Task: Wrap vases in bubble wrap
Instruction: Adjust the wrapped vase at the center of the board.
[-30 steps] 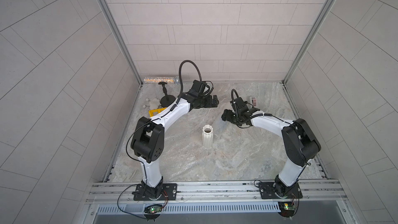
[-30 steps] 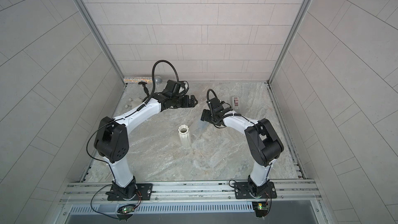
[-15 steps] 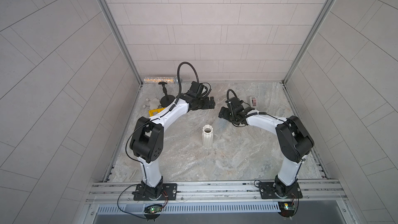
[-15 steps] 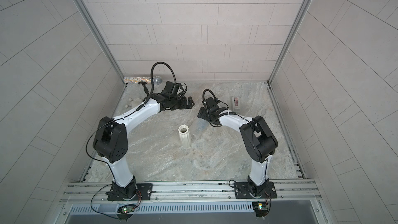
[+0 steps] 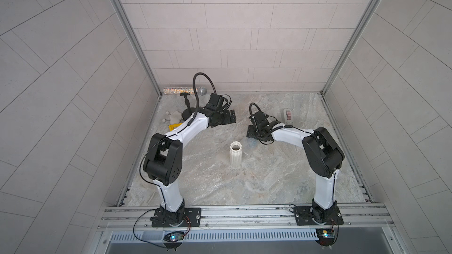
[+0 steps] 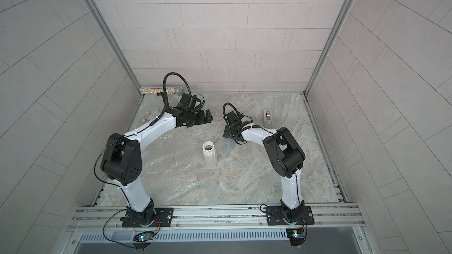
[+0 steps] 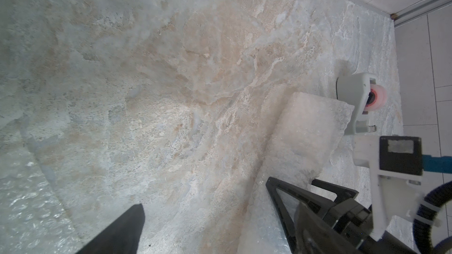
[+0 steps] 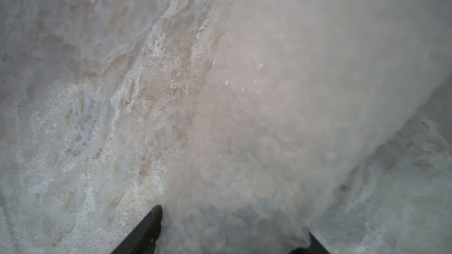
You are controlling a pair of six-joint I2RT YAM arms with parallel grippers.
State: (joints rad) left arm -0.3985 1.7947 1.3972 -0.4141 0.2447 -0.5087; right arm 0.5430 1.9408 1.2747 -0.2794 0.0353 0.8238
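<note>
Right gripper (image 7: 291,184), jaws part-open, straddled a rolled bubble wrap bundle (image 7: 308,130) lying between the worktop's (image 5: 269,179) centre and right edge. Grip vs. mere contact unclear, as the wrist view was blurred. A faint tint suggested the blue vase (image 6: 227,145) inside. Left gripper (image 5: 232,117), jaws wide and empty, hovered just left of centre, toward the back. White vase (image 5: 236,153) stood upright, unwrapped, approx. mid-worktop. Tape dispenser (image 5: 288,116) sat near the back-right corner. Step, I judge: finishing vase no. 1's wrap. Next: secure the bundle w/o unrolling it, then start the white vase.
</note>
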